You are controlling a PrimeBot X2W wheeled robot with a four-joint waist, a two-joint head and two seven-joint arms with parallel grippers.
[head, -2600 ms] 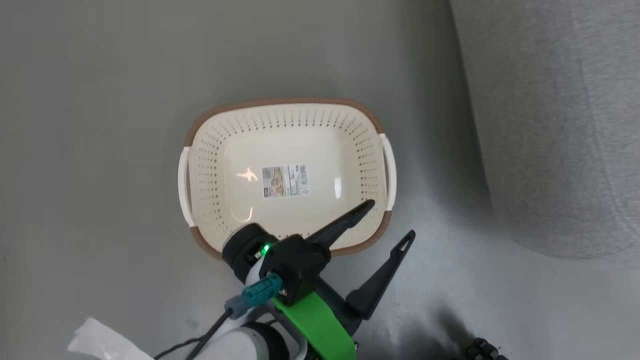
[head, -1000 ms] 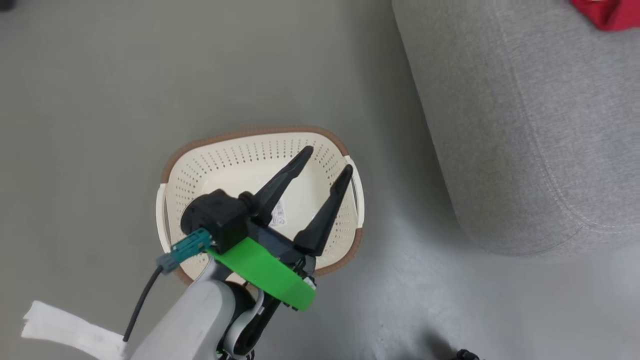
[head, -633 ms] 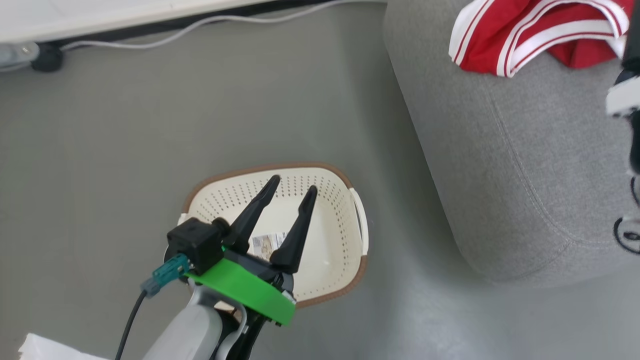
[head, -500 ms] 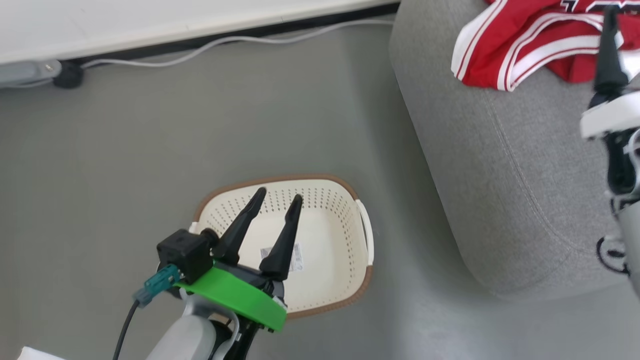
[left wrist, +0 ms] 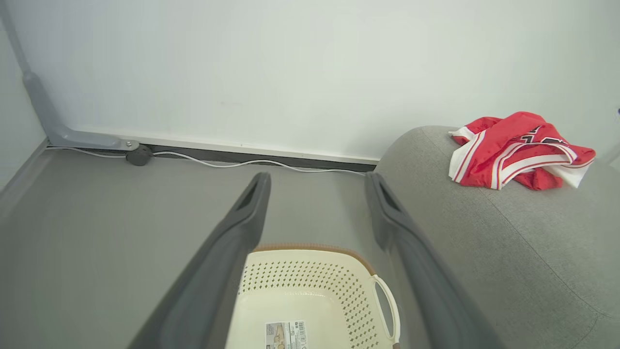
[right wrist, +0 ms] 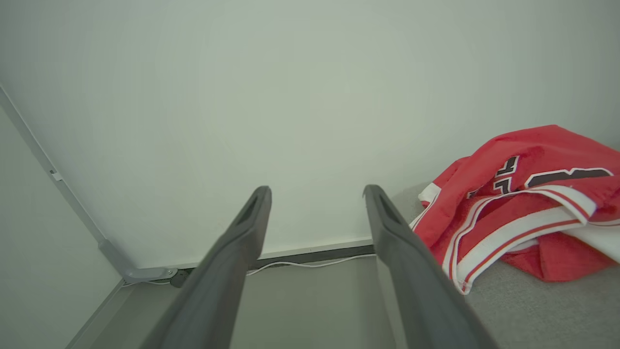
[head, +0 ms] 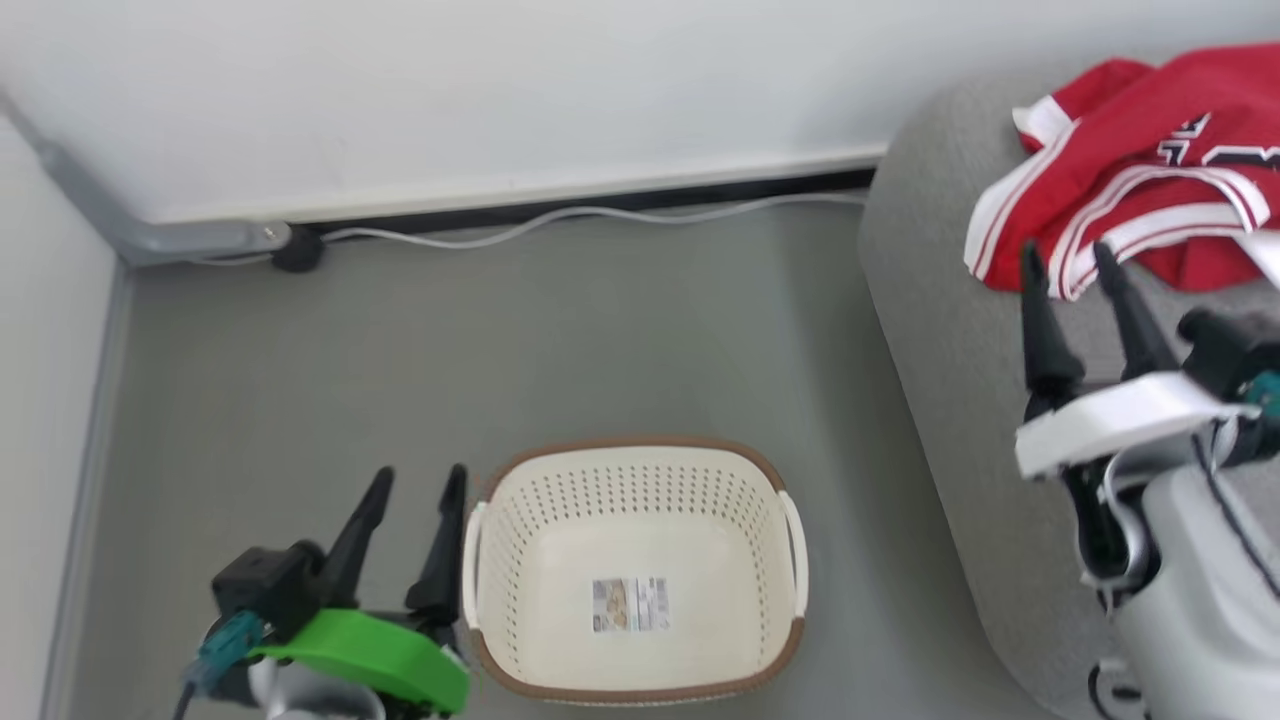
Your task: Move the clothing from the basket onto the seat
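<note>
The left gripper, over the basket half a second ago, now stands just beside its left side, fingers wide apart and empty, like the right gripper above the seat, where the red clothing lies heaped, so with the basket emptied the task looks finished

The paper label on the basket floor shows a barcode and small print, too fine to read. The black, white-edged lettering on the red jersey is crumpled and unreadable.
</note>
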